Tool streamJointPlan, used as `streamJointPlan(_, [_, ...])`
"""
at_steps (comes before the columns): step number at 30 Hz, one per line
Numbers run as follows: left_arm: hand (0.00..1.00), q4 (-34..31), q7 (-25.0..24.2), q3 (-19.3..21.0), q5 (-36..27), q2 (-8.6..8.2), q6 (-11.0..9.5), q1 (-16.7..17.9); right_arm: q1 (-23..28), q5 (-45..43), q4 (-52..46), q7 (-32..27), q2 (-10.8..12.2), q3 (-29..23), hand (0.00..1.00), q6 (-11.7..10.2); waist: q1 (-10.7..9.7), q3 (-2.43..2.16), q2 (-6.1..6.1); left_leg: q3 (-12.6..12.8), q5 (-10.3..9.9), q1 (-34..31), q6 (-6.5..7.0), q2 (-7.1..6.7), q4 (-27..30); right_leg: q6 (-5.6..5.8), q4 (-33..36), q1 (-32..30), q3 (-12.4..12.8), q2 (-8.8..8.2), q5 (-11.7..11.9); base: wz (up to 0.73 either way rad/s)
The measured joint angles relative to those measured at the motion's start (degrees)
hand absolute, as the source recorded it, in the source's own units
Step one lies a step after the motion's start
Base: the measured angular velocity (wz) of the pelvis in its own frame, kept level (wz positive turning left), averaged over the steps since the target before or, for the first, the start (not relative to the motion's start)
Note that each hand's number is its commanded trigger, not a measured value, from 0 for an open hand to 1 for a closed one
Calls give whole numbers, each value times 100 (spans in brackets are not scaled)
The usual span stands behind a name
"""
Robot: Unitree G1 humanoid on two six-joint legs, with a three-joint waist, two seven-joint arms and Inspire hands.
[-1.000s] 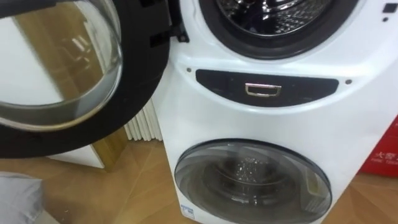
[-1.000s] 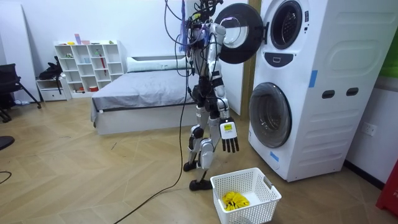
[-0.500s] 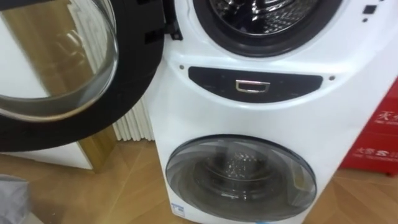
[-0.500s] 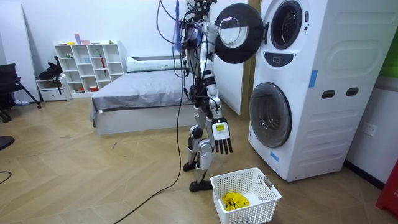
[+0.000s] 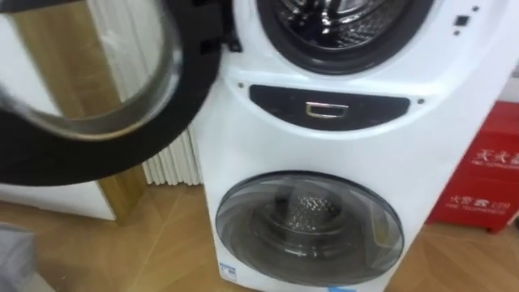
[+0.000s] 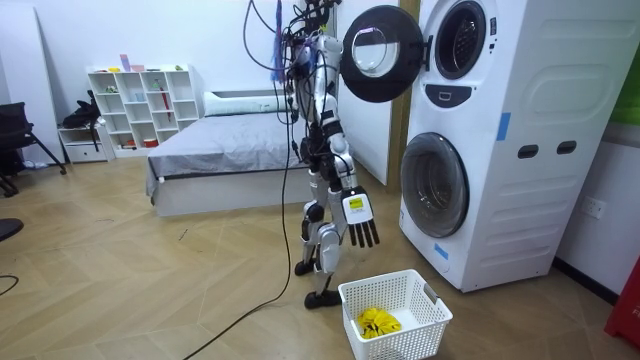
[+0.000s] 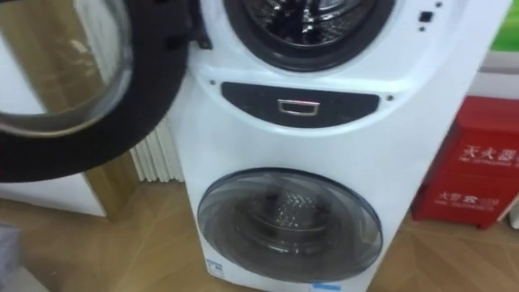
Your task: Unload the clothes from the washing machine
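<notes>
1. We're in a bedroom with a wooden floor (image 6: 150, 280). A bed (image 6: 220, 150) and a white cube shelf (image 6: 140, 105) stand at the back, and the robot is on its feet between the bed and a stacked washing machine (image 6: 500, 150).
2. Its right hand (image 6: 360, 225) hangs low at its side, fingers straight and spread, holding nothing.
3. Just below that hand, by the robot's feet, a white laundry basket (image 6: 410, 338) sits on the floor.
4. The yellow clothes (image 6: 378, 322) lie bunched in the basket's bottom.
5. In the head camera, the upper drum (image 5: 345, 20) is wide open and its metal wall shows; I can't tell what's inside.
6. The round upper door (image 6: 375, 52) is swung out to the robot's left, level with its head.
7. Under the drum sits a dark control panel (image 5: 328, 108), and below that the lower door (image 5: 308, 223) is closed.
8. Left of the machine there's a white curtain (image 5: 170, 162), and a red box (image 5: 478, 174) stands on the right.
</notes>
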Motion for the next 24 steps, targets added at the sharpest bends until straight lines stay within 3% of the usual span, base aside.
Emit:
streamJointPlan(1, [0,-569,1,-21,208,-203,106,230,-99,-69,-2,66,19,73,0,-37,-10,-1,-4,-30,29,-38,41,-17,1,-6,-6,-28,37,-9,78,24])
streamJointPlan(3, [0,-1344,0,-166,488,-387,311,557,-185,-46,8,107,19,242,0,-85,-19,0,-4,-40,35,-119,111,-56,65,-6,-13,-76,118,-25,142,22])
streamJointPlan(4, [0,-1830,-6,-344,639,-410,490,766,-196,30,7,135,39,305,0,-100,-18,3,3,-48,22,-211,159,-81,134,-3,-16,-124,132,-35,178,27])
streamJointPlan(6, [0,-2389,-103,-540,830,-411,619,1007,-200,62,3,206,92,406,0,-89,-12,5,9,-34,29,-305,213,-93,175,-1,-15,-213,34,-46,263,25])
streamJointPlan(9, [0,-2741,-399,-769,841,-407,643,1179,-239,95,-4,283,163,412,0,-75,-8,4,102,-4,17,-414,276,-102,219,14,12,-301,-102,-54,355,16])
streamJointPlan(11, [0,-2815,-601,-930,838,-362,735,1194,-235,89,-2,306,157,422,0,-75,-14,2,213,17,12,-449,290,-102,240,19,24,-358,-226,-45,338,17])
streamJointPlan(12, [0,-2878,-780,-1043,838,-282,830,1194,-211,87,0,308,157,465,0,-75,-6,-5,275,144,11,-457,301,-103,239,20,101,-384,-237,-48,339,24])
streamJointPlan(14, [0,-2945,-1102,-1171,836,-134,923,1195,-193,88,3,319,160,490,0,-75,7,-8,354,153,18,-432,328,-181,229,22,151,-388,-264,-68,339,15])
streamJointPlan(18, [0,-3357,-1844,-1363,547,306,1013,1186,-238,202,-4,383,158,646,0,-74,22,-18,485,180,15,-391,360,-277,197,63,183,-371,-339,-65,274,-3])
streamJointPlan(20, [0,-3738,-2270,-1688,306,374,975,1121,-279,293,-2,444,160,695,0,-73,-5,-26,523,187,12,-307,126,-278,121,92,125,-324,-339,-44,219,-11])
streamJointPlan(21, [0,-3953,-2546,-1963,194,377,958,1034,-287,321,-12,438,153,694,0,-71,-21,-50,547,187,-6,-278,-223,-264,48,85,67,-288,-331,27,215,-18])
streamJointPlan(24, [0,-4286,-3153,-2266,-383,487,947,835,-297,587,-107,437,155,688,0,-65,-172,-72,602,299,6,-204,-241,-235,-55,51,-32,-284,-326,159,133,-25])
